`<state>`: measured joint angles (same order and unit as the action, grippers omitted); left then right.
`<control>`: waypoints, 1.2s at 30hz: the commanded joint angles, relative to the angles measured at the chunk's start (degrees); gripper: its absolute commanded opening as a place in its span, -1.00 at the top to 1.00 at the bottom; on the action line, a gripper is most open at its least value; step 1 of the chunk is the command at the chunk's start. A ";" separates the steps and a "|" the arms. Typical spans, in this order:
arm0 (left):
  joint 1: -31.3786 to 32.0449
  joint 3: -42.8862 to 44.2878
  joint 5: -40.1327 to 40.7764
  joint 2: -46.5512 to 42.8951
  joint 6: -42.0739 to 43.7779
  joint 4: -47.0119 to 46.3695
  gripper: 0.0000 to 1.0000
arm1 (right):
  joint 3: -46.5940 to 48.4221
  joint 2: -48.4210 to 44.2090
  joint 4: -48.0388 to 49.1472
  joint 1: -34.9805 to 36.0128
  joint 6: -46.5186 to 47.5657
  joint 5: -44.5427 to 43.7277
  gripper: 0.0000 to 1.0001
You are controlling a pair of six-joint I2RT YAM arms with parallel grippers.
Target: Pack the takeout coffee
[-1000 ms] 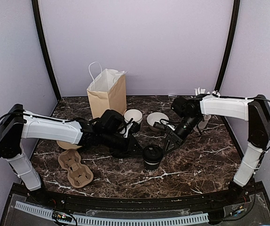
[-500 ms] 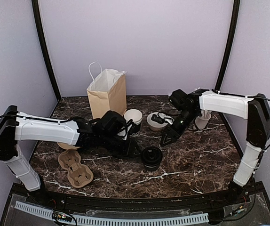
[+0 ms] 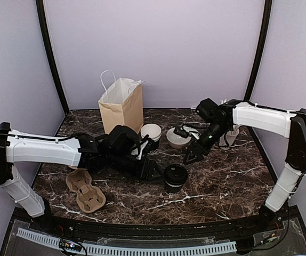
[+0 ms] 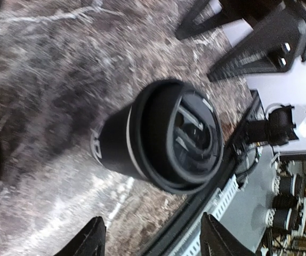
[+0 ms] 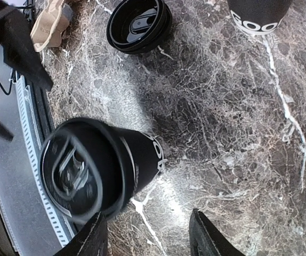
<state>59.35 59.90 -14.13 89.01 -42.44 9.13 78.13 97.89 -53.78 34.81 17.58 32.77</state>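
Note:
A black takeout coffee cup (image 3: pixel 175 177) with a black dome lid stands alone at the middle front of the table. It also shows in the left wrist view (image 4: pixel 163 138) and the right wrist view (image 5: pixel 99 165). My left gripper (image 3: pixel 155 172) is open just left of it, not touching (image 4: pixel 153 242). My right gripper (image 3: pixel 192 154) is open and empty, above and behind the cup (image 5: pixel 147 240). A second black cup (image 3: pixel 151 133) stands open, white inside, further back (image 5: pixel 259 13). A loose black lid (image 5: pixel 138 24) lies on the table.
A paper bag (image 3: pixel 122 104) stands at the back left. A brown pulp cup carrier (image 3: pixel 86 191) lies at the front left. A low white bowl (image 3: pixel 178 137) and a white cup of straws (image 3: pixel 228 133) sit at the back right.
My right gripper has drawn back and up from the lidded cup. My left gripper has opened close to the cup's left side.

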 commanded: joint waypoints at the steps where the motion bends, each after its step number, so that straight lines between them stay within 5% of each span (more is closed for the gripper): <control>1: 2.42 -1.20 -5.26 0.40 -3.09 -3.15 -0.28 | -0.68 -0.60 2.03 -0.27 1.19 2.13 -0.10; 18: 3.05 0.80 -7.67 8.04 -6.99 -8.98 -0.29 | 1.50 3.51 2.45 -0.18 0.56 9.05 -0.30; 36: 2.02 2.04 -10.53 9.39 -5.62 -11.81 -0.30 | -0.32 4.75 2.59 -0.09 0.98 10.77 -0.20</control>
<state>61.60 60.82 -23.14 98.91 -49.06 -0.51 78.46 101.56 -51.72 34.81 18.11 42.33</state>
